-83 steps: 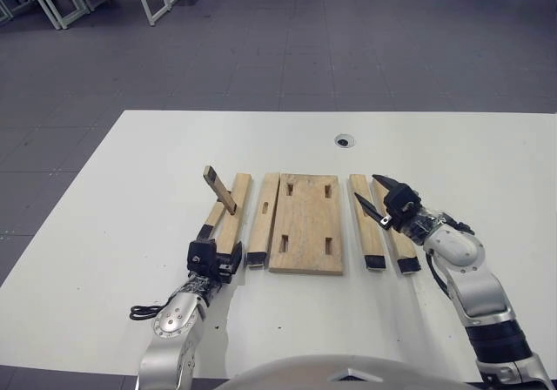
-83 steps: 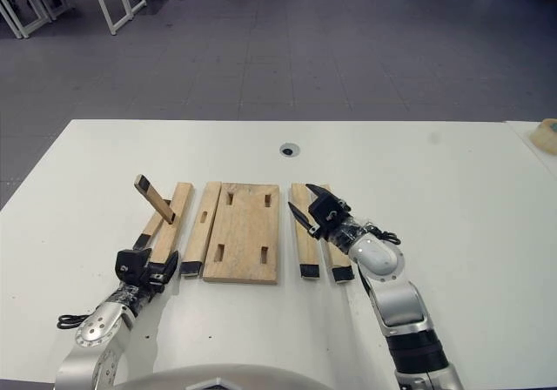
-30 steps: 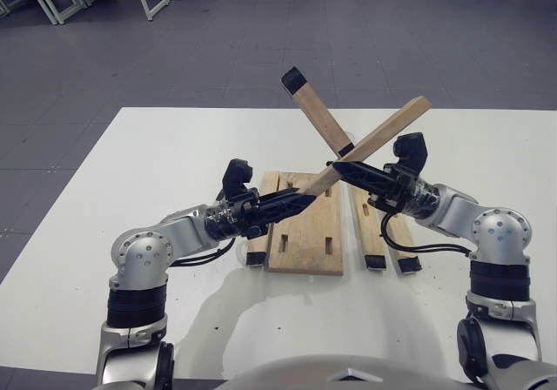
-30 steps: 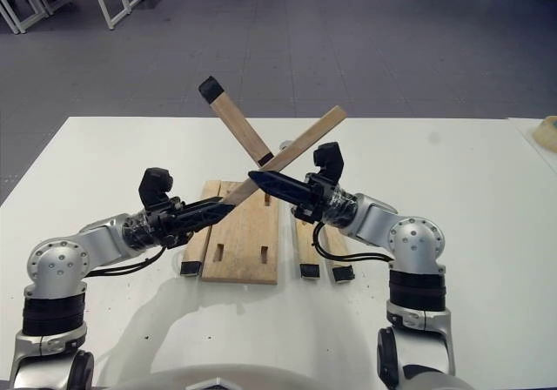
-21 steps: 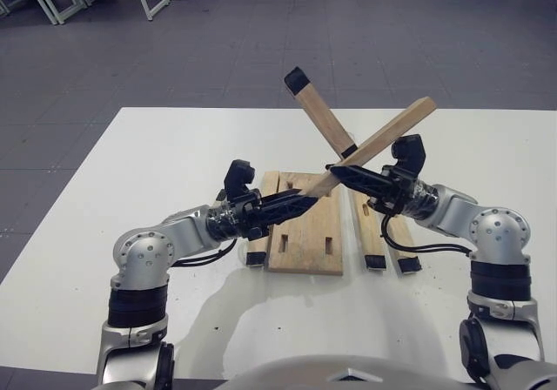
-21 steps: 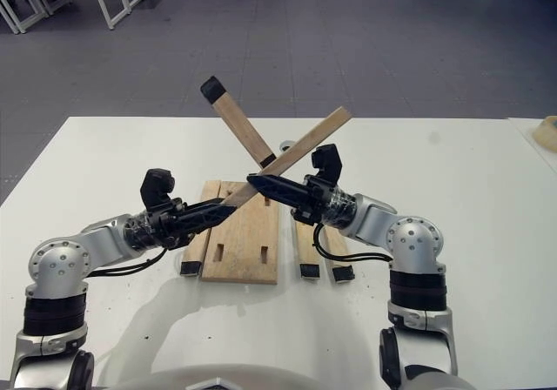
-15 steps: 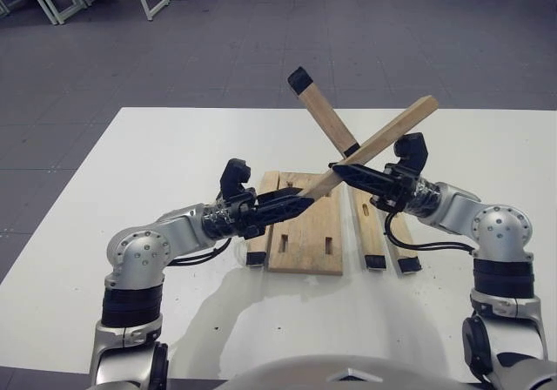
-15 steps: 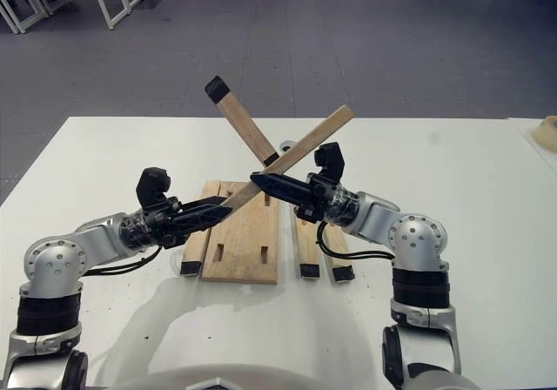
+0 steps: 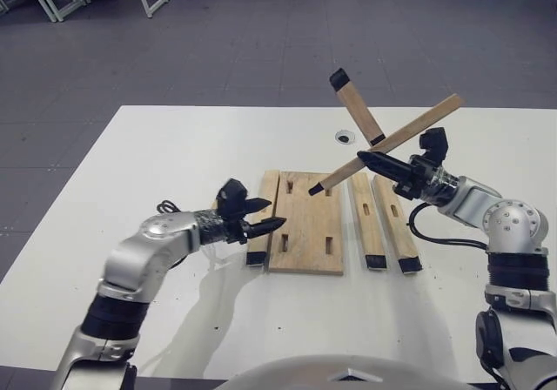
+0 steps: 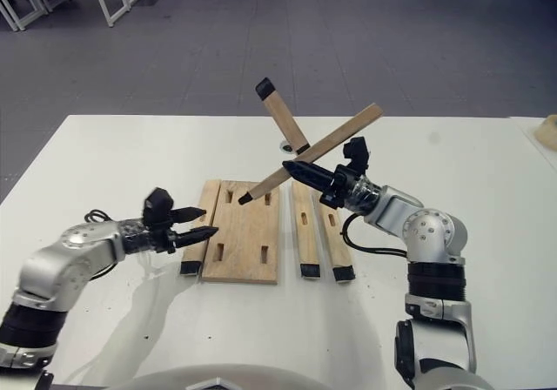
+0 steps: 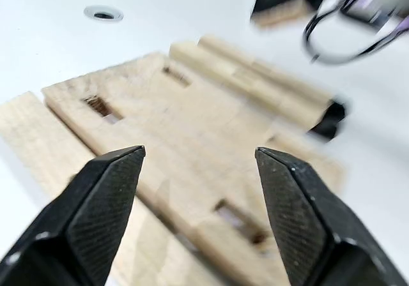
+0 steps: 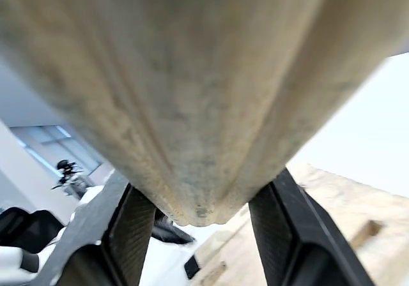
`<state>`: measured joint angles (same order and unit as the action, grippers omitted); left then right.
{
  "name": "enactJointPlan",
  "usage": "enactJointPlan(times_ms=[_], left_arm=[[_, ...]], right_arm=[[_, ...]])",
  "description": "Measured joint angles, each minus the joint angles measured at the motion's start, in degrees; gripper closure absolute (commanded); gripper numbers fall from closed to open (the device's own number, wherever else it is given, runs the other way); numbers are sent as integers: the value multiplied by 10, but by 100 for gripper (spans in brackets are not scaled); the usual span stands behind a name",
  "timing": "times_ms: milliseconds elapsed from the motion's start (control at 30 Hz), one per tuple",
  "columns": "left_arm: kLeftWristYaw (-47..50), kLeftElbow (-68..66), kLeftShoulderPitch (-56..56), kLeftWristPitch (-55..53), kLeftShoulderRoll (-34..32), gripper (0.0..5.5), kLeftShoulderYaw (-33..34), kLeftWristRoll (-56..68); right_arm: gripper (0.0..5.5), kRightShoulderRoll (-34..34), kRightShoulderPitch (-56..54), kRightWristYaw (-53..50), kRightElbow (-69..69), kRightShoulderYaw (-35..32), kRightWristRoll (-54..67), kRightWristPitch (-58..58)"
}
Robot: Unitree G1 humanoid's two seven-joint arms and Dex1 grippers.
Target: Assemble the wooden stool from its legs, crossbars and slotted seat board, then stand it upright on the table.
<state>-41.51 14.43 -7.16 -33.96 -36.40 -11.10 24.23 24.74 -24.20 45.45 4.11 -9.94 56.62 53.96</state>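
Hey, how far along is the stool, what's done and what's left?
Done: two sticks look joined in a cross. In hand: the right gripper holds that cross in the air; the left gripper is open, empty. Left: seat board and three legs lie flat and loose on the table, so most fitting and standing it up.

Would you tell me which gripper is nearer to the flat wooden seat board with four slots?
Left. The left gripper hovers open at the flat wooden seat board's left edge; the right gripper, shut on the crossed wooden sticks, is raised beyond its far right corner.
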Motion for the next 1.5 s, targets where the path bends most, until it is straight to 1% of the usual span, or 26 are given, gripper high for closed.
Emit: enactJointPlan(times_ms=[33,100,167,233,333,467,567,700,833,933,1100,1300,1367,1500], left_arm=[[16,2,0,38,-2,230,-43,-69],[21,2,3,96,-21,230,-98,-160],[16,10,1,142,-46,230,-121,-215],[11,15,-2,159,-63,230,-132,-251],[-3,23,-4,167,-89,230,-127,-279],[-22,27,0,168,-100,230,-118,-286],[-33,10,-1,188,-109,230,-110,-291],[-46,-54,-25,245,-134,230,-98,-318],[-60,-101,-45,282,-134,230,-93,-325],[-66,-114,-50,299,-134,230,-92,-331],[-73,-115,-55,301,-128,230,-92,-342],[-71,-116,-58,297,-112,230,-90,-358],[-72,-115,-57,297,-110,230,-90,-358],[-71,-109,-53,293,-106,230,-88,-364]], right_arm=[[347,-1,0,-4,1,0,-8,-8],[347,-2,0,-4,0,0,-15,-13],[347,-5,0,-4,0,2,-26,-16],[347,-6,0,-3,0,5,-33,-21],[347,-7,0,1,0,14,-57,-40],[347,-6,-5,12,12,34,-113,-89],[347,-2,-19,37,33,71,-172,-140],[347,-2,-47,83,92,124,-243,-205],[347,-10,-73,118,147,153,-290,-250],[347,-22,-90,134,181,159,-306,-267],[347,-39,-123,155,249,170,-339,-308],[347,-57,-195,166,382,196,-390,-407],[347,-58,-206,139,390,205,-424,-452],[348,-57,-181,134,336,224,-446,-468]])
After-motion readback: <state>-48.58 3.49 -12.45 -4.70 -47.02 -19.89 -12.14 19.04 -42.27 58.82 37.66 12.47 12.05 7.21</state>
